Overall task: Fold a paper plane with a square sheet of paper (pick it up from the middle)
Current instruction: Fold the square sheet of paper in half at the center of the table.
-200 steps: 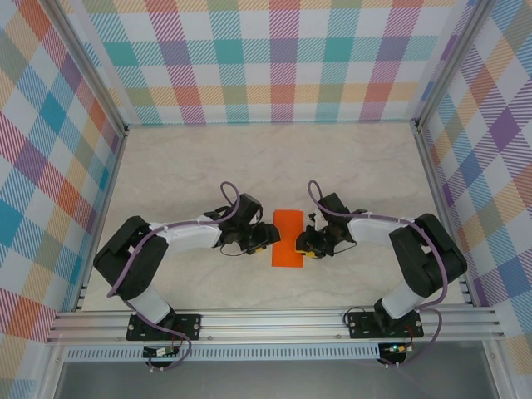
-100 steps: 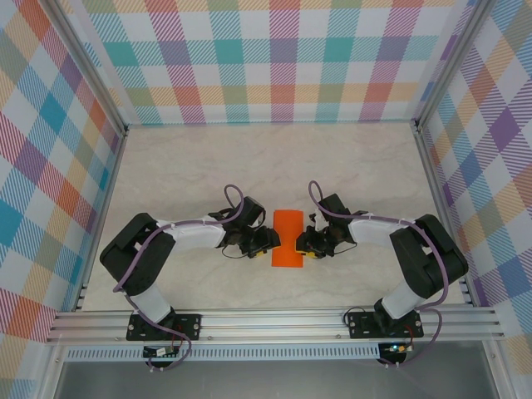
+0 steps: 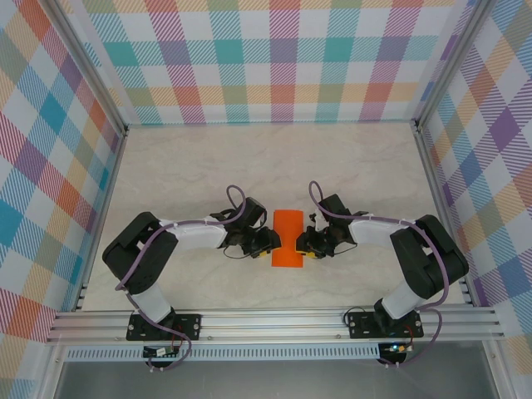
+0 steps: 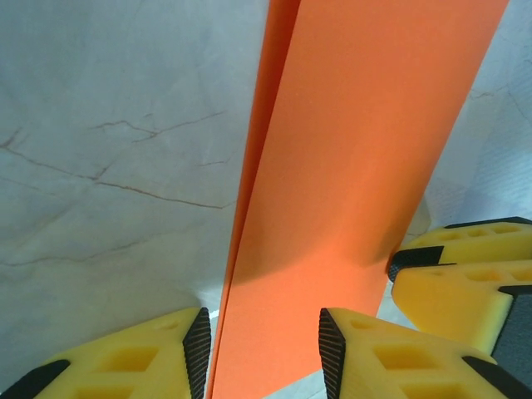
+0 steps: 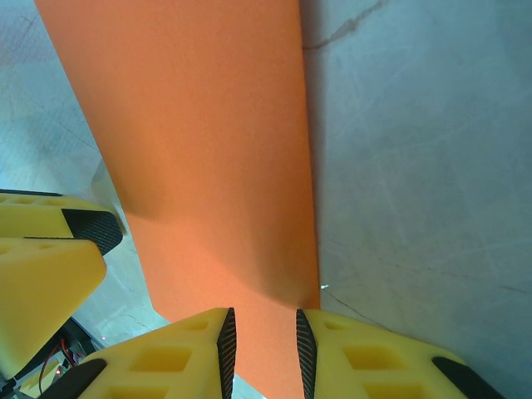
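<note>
The orange sheet of paper (image 3: 288, 239) lies in the middle of the worktop (image 3: 191, 166), folded to a narrow upright strip. The left gripper (image 3: 268, 242) stands parted around its edge. The right gripper (image 3: 307, 243) is narrow at the other edge; whether it pinches, I cannot tell.

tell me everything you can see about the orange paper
The orange paper is plain, bright and matte, folded double into a narrow rectangle; the left wrist view shows two layers slightly parted along one long edge. It rests on the marbled table between the two arms, long side running away from them. The left gripper and right gripper meet it from opposite sides, each with fingers apart and the paper showing in the gap.
</note>
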Available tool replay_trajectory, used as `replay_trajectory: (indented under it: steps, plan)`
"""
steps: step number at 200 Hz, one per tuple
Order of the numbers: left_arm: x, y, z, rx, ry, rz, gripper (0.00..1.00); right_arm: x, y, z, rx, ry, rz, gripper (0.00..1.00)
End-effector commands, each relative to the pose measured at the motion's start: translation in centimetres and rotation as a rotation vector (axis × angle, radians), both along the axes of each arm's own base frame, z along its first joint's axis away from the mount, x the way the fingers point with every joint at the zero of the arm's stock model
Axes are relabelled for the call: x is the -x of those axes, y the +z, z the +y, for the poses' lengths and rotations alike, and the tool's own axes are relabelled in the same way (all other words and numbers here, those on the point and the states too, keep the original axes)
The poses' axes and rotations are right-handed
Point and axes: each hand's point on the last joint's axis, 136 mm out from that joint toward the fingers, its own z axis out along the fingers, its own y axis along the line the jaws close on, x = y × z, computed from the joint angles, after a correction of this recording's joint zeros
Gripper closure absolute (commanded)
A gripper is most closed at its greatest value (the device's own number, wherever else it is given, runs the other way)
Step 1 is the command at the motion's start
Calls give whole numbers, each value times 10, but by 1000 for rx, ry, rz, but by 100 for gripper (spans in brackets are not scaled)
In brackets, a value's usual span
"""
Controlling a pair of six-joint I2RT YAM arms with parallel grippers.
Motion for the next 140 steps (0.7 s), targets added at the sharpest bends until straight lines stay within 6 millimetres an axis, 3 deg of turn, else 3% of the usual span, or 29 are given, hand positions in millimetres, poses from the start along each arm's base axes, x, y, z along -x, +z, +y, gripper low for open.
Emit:
replay_trajectory:
  steps: [1,140]
  plan:
    - [2,-1,-10,11,-34,-2,59,12,-13,-9,47,-14,43,71]
    - [3,0,-23,50,-75,-3,64,13,-14,-8,39,-16,48,70]
